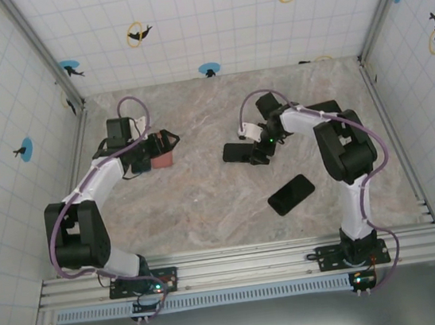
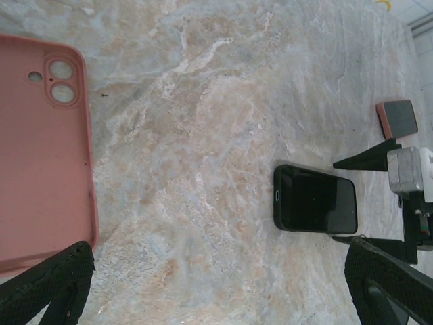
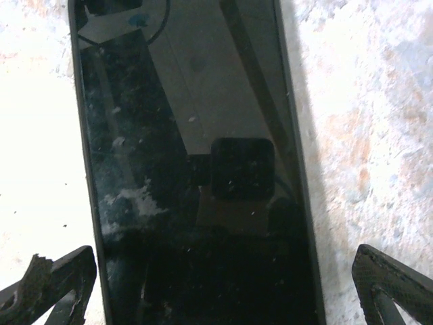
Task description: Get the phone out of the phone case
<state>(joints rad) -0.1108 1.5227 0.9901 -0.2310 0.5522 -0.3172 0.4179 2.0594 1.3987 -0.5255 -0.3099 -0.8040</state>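
Note:
A black phone [image 3: 196, 169] lies screen up in a thin black phone case [image 3: 300, 203] on the marble table. My right gripper [image 3: 223, 256] hangs open just above it, one finger on each long side, touching nothing. From above, this phone [image 1: 238, 152] sits mid-table under the right gripper [image 1: 258, 151]. It also shows in the left wrist view as a dark phone [image 2: 314, 200]. My left gripper [image 2: 220, 257] is open over bare table, with a pink phone case [image 2: 40, 149] beside its left finger. Seen from above, the left gripper [image 1: 163, 143] stands over that pink case [image 1: 163, 161].
A second black phone [image 1: 291, 194] lies flat nearer the front, right of centre. A third phone with an orange edge [image 2: 397, 116] rests farther off. Tiled walls [image 1: 207, 19] close in the back and both sides of the table.

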